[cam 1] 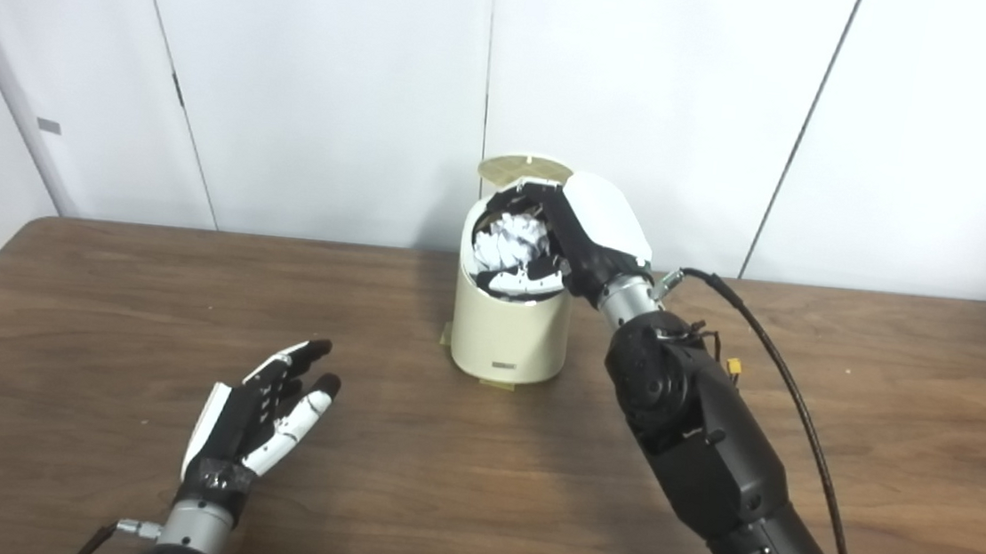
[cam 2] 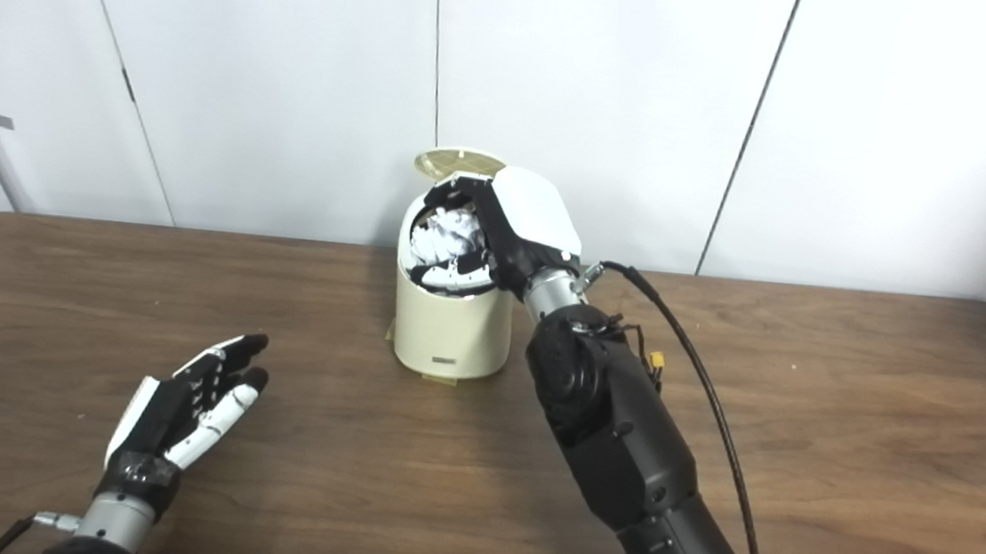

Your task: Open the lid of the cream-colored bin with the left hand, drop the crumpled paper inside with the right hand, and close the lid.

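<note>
Views: we see the same scene in both; the right eye view shows more bare tabletop (cam 2: 844,450) to the right of the arm, the left eye view more of the left wall.
Bin: our cream-colored bin (cam 1: 510,332) stands upright near the tabletop's far edge, its lid (cam 1: 524,167) tipped up behind the opening.
Paper: the crumpled paper (cam 1: 510,236) sits in the bin's mouth, white against the dark interior.
Right hand: our right hand (cam 1: 591,232) is at the bin's opening, fingers curled around the paper.
Left hand: our left hand (cam 1: 262,413) lies well apart from the bin, low over the tabletop, fingers spread and holding nothing.
Cable: a black cable (cam 1: 791,383) loops from the right wrist.
</note>
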You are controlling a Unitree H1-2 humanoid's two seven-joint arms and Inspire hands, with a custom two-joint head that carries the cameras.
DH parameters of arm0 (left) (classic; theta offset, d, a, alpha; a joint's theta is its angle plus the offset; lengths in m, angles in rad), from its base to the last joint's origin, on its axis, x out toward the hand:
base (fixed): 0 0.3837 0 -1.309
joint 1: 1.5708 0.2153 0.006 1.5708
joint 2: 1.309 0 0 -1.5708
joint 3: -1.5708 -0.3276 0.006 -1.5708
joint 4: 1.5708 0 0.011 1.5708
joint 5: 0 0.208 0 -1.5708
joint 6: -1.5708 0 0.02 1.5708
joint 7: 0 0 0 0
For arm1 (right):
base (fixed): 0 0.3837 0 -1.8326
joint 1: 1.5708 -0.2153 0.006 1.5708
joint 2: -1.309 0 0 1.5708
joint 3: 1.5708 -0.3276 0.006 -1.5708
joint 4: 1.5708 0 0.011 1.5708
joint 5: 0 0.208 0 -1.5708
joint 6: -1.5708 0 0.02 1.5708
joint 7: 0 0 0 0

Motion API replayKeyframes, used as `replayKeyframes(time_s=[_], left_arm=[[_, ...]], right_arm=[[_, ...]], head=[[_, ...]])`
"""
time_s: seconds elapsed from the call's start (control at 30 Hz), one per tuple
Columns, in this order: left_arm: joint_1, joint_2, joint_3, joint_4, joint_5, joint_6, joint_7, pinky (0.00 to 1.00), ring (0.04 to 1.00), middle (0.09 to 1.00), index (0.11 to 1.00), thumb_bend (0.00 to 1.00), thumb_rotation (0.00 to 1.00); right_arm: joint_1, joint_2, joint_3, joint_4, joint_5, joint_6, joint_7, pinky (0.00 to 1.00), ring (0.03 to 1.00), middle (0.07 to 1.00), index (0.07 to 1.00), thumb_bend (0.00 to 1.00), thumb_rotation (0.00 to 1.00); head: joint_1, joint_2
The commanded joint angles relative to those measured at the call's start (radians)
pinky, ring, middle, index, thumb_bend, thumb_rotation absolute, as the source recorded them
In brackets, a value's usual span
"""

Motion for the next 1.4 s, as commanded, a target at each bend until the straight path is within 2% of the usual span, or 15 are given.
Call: replayKeyframes(time_s=[0.0, 0.07, 0.1, 0.3, 0.57, 0.67, 0.73, 0.8, 0.83, 0.87, 0.9, 1.0, 1.13, 1.23, 1.37], left_arm=[[-0.003, 0.009, 0.003, -0.021, -0.011, -0.013, -0.001, 0.96, 0.930, 0.895, 0.859, 0.66, 0.59], [-0.002, 0.008, 0.003, -0.023, -0.013, -0.012, -0.001, 0.96, 0.934, 0.897, 0.859, 0.65, 0.58], [-0.001, 0.009, 0.002, -0.024, -0.013, -0.010, 0.000, 0.95, 0.934, 0.899, 0.859, 0.65, 0.59], [0.000, 0.014, -0.004, -0.022, -0.011, -0.009, -0.004, 0.95, 0.933, 0.903, 0.861, 0.65, 0.59], [0.002, 0.020, -0.008, -0.016, -0.021, -0.012, -0.009, 0.98, 0.950, 0.913, 0.869, 0.62, 0.56], [0.005, 0.020, -0.005, -0.015, -0.033, -0.020, -0.012, 0.99, 0.952, 0.913, 0.876, 0.62, 0.56], [0.005, 0.019, -0.006, -0.016, -0.031, -0.020, -0.011, 0.98, 0.950, 0.911, 0.876, 0.62, 0.56], [0.003, 0.019, -0.005, -0.014, -0.023, -0.022, -0.005, 0.97, 0.944, 0.907, 0.873, 0.62, 0.55], [0.001, 0.017, -0.004, -0.011, -0.023, -0.024, -0.002, 0.96, 0.938, 0.902, 0.867, 0.62, 0.55], [-0.001, 0.016, -0.002, -0.008, -0.024, -0.025, 0.000, 0.96, 0.937, 0.900, 0.865, 0.62, 0.55], [-0.004, 0.014, 0.000, -0.004, -0.027, -0.027, 0.001, 0.96, 0.935, 0.898, 0.863, 0.62, 0.54], [-0.009, 0.014, 0.000, 0.008, -0.032, -0.034, 0.000, 0.97, 0.938, 0.901, 0.867, 0.61, 0.53], [-0.009, 0.015, -0.002, 0.014, -0.028, -0.035, 0.000, 0.97, 0.937, 0.900, 0.871, 0.62, 0.55], [-0.007, 0.016, -0.004, 0.011, -0.025, -0.034, -0.001, 0.97, 0.943, 0.905, 0.876, 0.61, 0.55], [-0.006, 0.016, -0.005, 0.006, -0.022, -0.032, 0.000, 0.98, 0.946, 0.908, 0.876, 0.60, 0.54]], right_arm=[[-0.023, -0.022, -0.016, 0.000, -0.015, -0.002, -0.031, 0.70, 0.719, 0.723, 0.690, 0.82, 0.19], [-0.022, -0.025, -0.014, 0.002, -0.017, -0.003, -0.035, 0.79, 0.772, 0.750, 0.710, 0.81, 0.20], [-0.020, -0.026, -0.012, 0.001, -0.021, -0.002, -0.036, 0.80, 0.784, 0.759, 0.712, 0.82, 0.21], [-0.016, -0.028, -0.009, -0.003, -0.031, 0.013, -0.030, 0.76, 0.868, 0.793, 0.722, 0.82, 0.24], [0.000, -0.039, -0.011, -0.038, -0.042, 0.009, -0.027, 0.76, 0.852, 0.781, 0.716, 0.80, 0.25], [0.019, -0.046, -0.021, -0.075, -0.044, -0.022, -0.060, 0.73, 0.796, 0.743, 0.700, 0.82, 0.21], [0.034, -0.047, -0.033, -0.115, -0.040, -0.022, -0.069, 0.63, 0.715, 0.711, 0.678, 0.82, 0.17], [0.053, -0.047, -0.050, -0.172, -0.040, -0.017, -0.078, 0.58, 0.669, 0.698, 0.665, 0.80, 0.14], [0.063, -0.045, -0.062, -0.200, -0.037, -0.021, -0.087, 0.49, 0.586, 0.648, 0.642, 0.80, 0.08], [0.072, -0.042, -0.074, -0.223, -0.032, -0.028, -0.099, 0.46, 0.565, 0.634, 0.634, 0.80, 0.06], [0.083, -0.039, -0.090, -0.240, -0.022, -0.050, -0.124, 0.45, 0.518, 0.559, 0.581, 0.70, 0.02], [0.111, -0.038, -0.133, -0.254, 0.013, -0.138, -0.212, 0.48, 0.429, 0.501, 0.532, 0.55, 0.00], [0.138, -0.032, -0.179, -0.252, 0.089, -0.210, -0.248, 0.38, 0.420, 0.497, 0.506, 0.50, 0.00], [0.143, -0.024, -0.190, -0.242, 0.130, -0.236, -0.244, 0.46, 0.419, 0.492, 0.512, 0.50, 0.00], [0.142, -0.020, -0.193, -0.230, 0.147, -0.255, -0.248, 0.47, 0.420, 0.496, 0.511, 0.50, 0.00]], head=[[-0.003, 0.000], [-0.002, -0.001], [-0.002, -0.001], [-0.004, 0.001], [-0.003, -0.002], [-0.005, -0.004], [-0.007, -0.004], [-0.011, -0.003], [-0.013, -0.003], [-0.014, -0.004], [-0.014, -0.006], [-0.013, -0.007], [-0.010, -0.007], [-0.009, -0.007], [-0.009, -0.006]])
